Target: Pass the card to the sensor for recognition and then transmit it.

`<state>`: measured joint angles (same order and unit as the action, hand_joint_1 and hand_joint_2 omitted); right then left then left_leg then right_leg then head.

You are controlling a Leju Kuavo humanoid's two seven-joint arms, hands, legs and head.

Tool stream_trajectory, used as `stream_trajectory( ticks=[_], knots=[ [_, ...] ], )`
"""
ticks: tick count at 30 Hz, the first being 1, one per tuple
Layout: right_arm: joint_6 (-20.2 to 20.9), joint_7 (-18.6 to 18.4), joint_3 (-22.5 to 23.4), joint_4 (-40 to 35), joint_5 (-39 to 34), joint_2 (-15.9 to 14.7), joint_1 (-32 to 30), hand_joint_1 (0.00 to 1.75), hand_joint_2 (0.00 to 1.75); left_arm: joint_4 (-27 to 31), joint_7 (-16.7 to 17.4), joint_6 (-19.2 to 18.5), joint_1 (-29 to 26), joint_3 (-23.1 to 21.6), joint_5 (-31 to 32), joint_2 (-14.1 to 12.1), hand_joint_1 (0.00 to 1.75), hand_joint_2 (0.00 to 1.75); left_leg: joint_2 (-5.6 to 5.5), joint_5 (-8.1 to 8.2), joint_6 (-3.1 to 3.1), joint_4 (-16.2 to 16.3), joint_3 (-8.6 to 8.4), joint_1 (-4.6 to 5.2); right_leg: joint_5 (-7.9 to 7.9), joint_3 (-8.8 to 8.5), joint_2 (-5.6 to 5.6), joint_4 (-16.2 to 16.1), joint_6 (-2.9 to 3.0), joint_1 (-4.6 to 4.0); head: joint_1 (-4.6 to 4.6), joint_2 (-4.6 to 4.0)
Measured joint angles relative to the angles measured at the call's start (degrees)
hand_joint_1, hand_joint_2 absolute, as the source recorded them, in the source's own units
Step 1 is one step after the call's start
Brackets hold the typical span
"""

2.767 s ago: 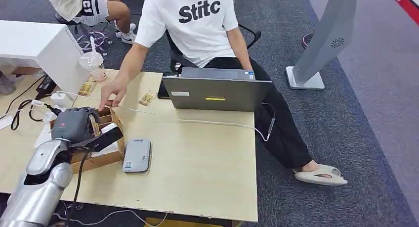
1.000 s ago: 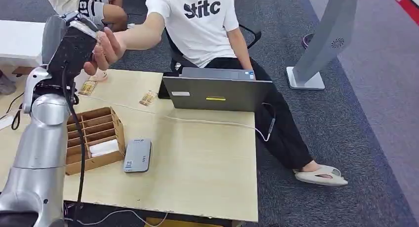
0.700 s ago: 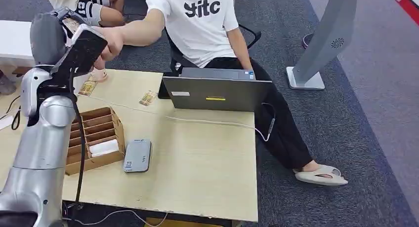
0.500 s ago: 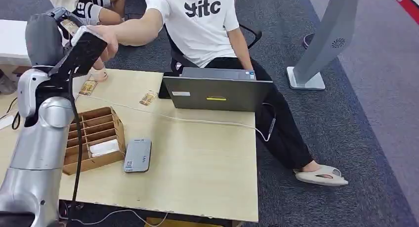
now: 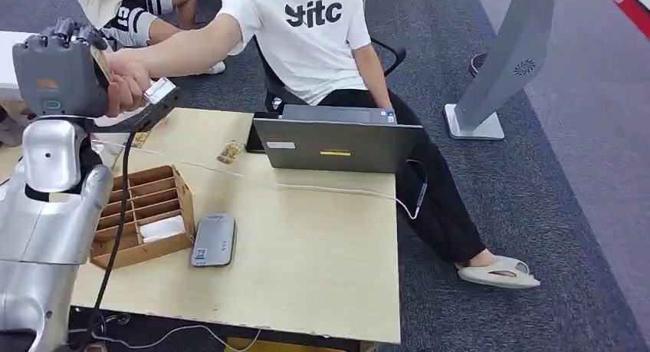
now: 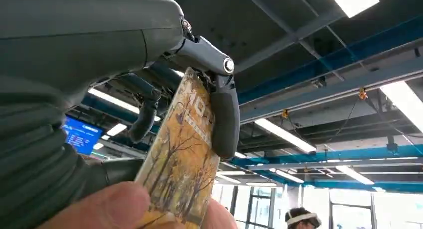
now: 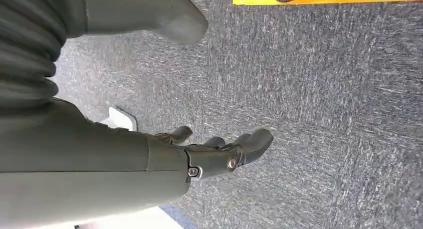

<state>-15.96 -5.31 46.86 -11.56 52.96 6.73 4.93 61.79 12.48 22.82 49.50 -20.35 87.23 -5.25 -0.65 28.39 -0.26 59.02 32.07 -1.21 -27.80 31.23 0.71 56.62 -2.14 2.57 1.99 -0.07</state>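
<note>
The yellow card printed with autumn trees (image 6: 182, 159) is raised at the far left of the scene, above the far left corner of the light wooden table (image 5: 322, 245). The robot's left hand (image 5: 61, 72) pinches it between its thick grey thumb and dark fingers (image 6: 224, 119), while the seated person's hand (image 5: 126, 80) grips its other end. On the table below sit a brown wooden divider box (image 5: 142, 214), a grey slab-shaped card reader (image 5: 213, 241) just right of it, and a grey laptop (image 5: 335, 143) farther right. The right hand (image 7: 219, 151) hangs over grey carpet, holding nothing, fingers loosely apart.
</note>
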Motion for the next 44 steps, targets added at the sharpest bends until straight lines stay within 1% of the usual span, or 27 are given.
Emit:
stream_trajectory(
  ticks=[5, 11, 13, 17, 21, 24, 26, 30, 31, 33, 35, 36, 37, 38, 39, 40, 41, 42, 43, 44],
  knots=[
    [0.00, -0.15, 0.66, 0.00, -0.02, 0.00, -0.01, 0.00, 1.75, -2.10, 0.26, 0.13, -0.24, 0.02, 0.02, -0.83, 0.00, 1.75, -0.01, -0.02, 0.03, 0.01, 0.02, 0.01, 0.04, 0.00, -0.01, -0.01, -0.03, 0.01, 0.00, 0.00],
    [0.00, -0.15, 0.90, 0.00, -0.09, 0.02, -0.01, 0.00, 1.75, -3.04, 0.68, 0.37, -0.42, 0.02, -0.04, -1.27, 0.00, 1.75, -0.01, -0.01, 0.03, 0.01, 0.05, 0.01, 0.03, 0.02, -0.01, -0.02, -0.03, 0.00, 0.00, 0.00],
    [0.00, -0.15, 0.96, 0.00, -0.24, 0.02, 0.00, 0.00, 1.75, -3.04, 0.22, 1.42, -0.96, 0.11, -0.20, -1.57, 0.00, 1.75, -0.01, -0.01, 0.03, 0.00, 0.05, 0.01, 0.03, 0.02, 0.00, -0.01, -0.03, 0.00, 0.00, 0.00],
    [0.00, -0.15, 1.31, 0.00, -0.35, 0.04, -0.06, 0.00, 1.75, -2.67, -1.81, 4.20, -3.55, 1.20, -0.68, -2.51, 0.00, 1.75, 0.01, -0.01, 0.03, -0.01, 0.04, 0.01, 0.03, 0.04, 0.04, -0.01, -0.03, 0.00, 0.00, 0.00],
    [-0.02, 0.20, 1.77, 0.00, -0.52, 0.04, -0.05, 0.00, 1.75, -0.09, -3.59, 5.51, -7.84, 2.84, -0.61, -3.65, 0.00, 1.75, 0.01, -0.01, 0.03, -0.02, 0.05, 0.00, 0.02, 0.04, 0.02, 0.00, -0.02, 0.00, 0.00, 0.00],
    [-0.09, 0.28, 2.41, 0.00, -0.63, 0.09, -0.09, 0.00, 1.75, 2.91, -4.61, 6.91, -11.84, 4.28, -0.81, -4.43, 0.00, 1.75, 0.01, -0.01, 0.03, -0.02, 0.05, 0.00, 0.02, 0.04, 0.04, -0.01, -0.02, 0.00, -0.02, 0.00],
    [-0.13, 0.31, 2.67, 0.00, -0.63, 0.17, -0.13, 0.00, 1.75, 4.92, -4.66, 7.58, -14.59, 5.16, -1.01, -4.79, 0.00, 1.75, 0.01, -0.01, 0.03, -0.02, 0.06, 0.00, 0.01, 0.06, 0.02, -0.02, -0.03, 0.00, 0.00, 0.00],
    [-0.35, 0.35, 2.97, 0.00, -0.83, 0.28, -0.10, 0.00, 1.75, 7.77, -5.48, 8.50, -18.03, 6.25, -1.16, -5.57, 0.00, 1.75, 0.00, 0.00, 0.03, -0.03, 0.09, 0.01, 0.01, 0.04, -0.02, -0.02, -0.03, 0.00, 0.00, 0.00],
    [-0.44, 0.44, 3.19, 0.00, -1.03, 0.35, -0.10, 0.00, 1.75, 8.70, -5.73, 9.25, -19.30, 6.40, -1.25, -5.81, 0.00, 1.75, 0.00, 0.00, 0.03, -0.04, 0.09, 0.01, 0.01, 0.04, 0.01, -0.02, -0.03, 0.01, 0.00, 0.00],
    [-0.55, 0.72, 3.83, 0.00, -1.64, 0.46, -0.13, 0.00, 1.75, 11.41, -6.19, 12.20, -23.41, 7.35, -1.49, -6.38, 0.00, 1.75, 0.09, 0.03, 0.02, -0.07, 0.06, 0.01, 0.00, 0.03, 0.11, -0.02, -0.03, 0.01, 0.00, 0.00],
    [-0.81, 0.81, 4.37, 0.00, -2.41, 0.55, -0.20, 0.00, 1.75, 15.89, -7.18, 15.45, -29.71, 9.06, -2.27, -6.71, 0.00, 1.75, 0.24, 0.12, 0.00, -0.09, 0.02, 0.02, -0.03, 0.04, 0.26, -0.02, -0.01, 0.02, -0.02, 0.00],
    [-0.98, 0.79, 4.79, 0.00, -2.84, 0.63, -0.26, 0.00, 1.75, 18.92, -8.49, 16.11, -33.88, 10.30, -2.95, -6.69, 0.00, 1.75, 0.35, 0.19, -0.03, -0.09, -0.04, 0.02, -0.09, 0.08, 0.35, -0.03, -0.02, 0.02, 0.00, 0.00],
    [-1.34, 0.77, 5.27, 0.00, -3.19, 0.72, -0.34, 0.00, 1.75, 22.97, -11.16, 16.46, -38.38, 12.23, -4.60, -6.04, 0.00, 1.75, 0.43, 0.26, -0.02, -0.09, -0.05, 0.02, -0.12, 0.09, 0.41, -0.03, -0.02, 0.02, 0.00, 0.00],
    [-1.73, 0.63, 5.75, 0.00, -3.45, 0.85, -0.50, 0.00, 1.75, 26.55, -16.89, 16.61, -42.85, 14.65, -7.69, -4.17, 0.00, 1.75, 0.47, 0.31, 0.03, -0.09, -0.02, 0.02, -0.16, 0.11, 0.44, -0.05, 0.00, 0.02, -0.02, 0.00],
    [-2.01, 0.55, 6.14, 0.00, -3.69, 0.90, -0.63, 0.00, 1.75, 30.06, -24.31, 16.65, -46.78, 17.89, -12.83, -1.98, 0.00, 1.75, 0.46, 0.36, 0.11, -0.09, 0.03, 0.02, -0.20, 0.13, 0.43, -0.06, -0.03, 0.02, -0.02, 0.00],
    [-2.25, 0.33, 6.67, 0.00, -3.85, 1.01, -0.79, 0.00, 1.75, 32.97, -33.15, 16.76, -50.13, 21.90, -19.61, 1.02, 0.00, 1.75, 0.45, 0.39, 0.14, -0.09, 0.05, 0.02, -0.22, 0.11, 0.42, -0.10, -0.02, 0.02, 0.00, 0.00],
    [-2.62, 0.31, 7.13, 0.00, -3.98, 1.12, -0.92, 0.00, 1.75, 35.11, -41.69, 16.94, -53.17, 26.79, -27.31, 4.75, 0.00, 1.75, 0.44, 0.45, 0.14, -0.09, 0.04, 0.02, -0.29, 0.10, 0.41, -0.13, -0.03, 0.02, 0.09, 0.00],
    [-2.91, 0.37, 7.52, 0.00, -4.24, 1.25, -0.97, 0.00, 1.75, 36.70, -47.26, 16.87, -55.99, 31.69, -34.15, 7.92, 0.00, 1.75, 0.49, 0.50, 0.15, -0.09, 0.01, 0.02, -0.30, 0.08, 0.44, -0.14, -0.04, 0.02, 0.22, 0.00],
    [-3.26, 0.70, 8.09, 0.00, -4.46, 1.38, -1.06, 0.00, 1.75, 38.21, -50.21, 16.21, -58.78, 36.82, -41.05, 10.81, 0.00, 1.75, 0.57, 0.62, 0.12, -0.09, -0.01, 0.02, -0.32, 0.08, 0.50, -0.15, -0.06, 0.02, 0.20, 0.00],
    [-3.59, 1.01, 8.48, 0.00, -4.63, 1.46, -1.20, 0.00, 1.75, 39.23, -50.29, 14.77, -60.74, 40.83, -46.63, 12.47, 0.00, 1.75, 0.57, 0.65, 0.16, -0.09, -0.05, 0.02, -0.37, 0.06, 0.49, -0.17, -0.10, 0.02, 0.17, 0.00]
  ],
)
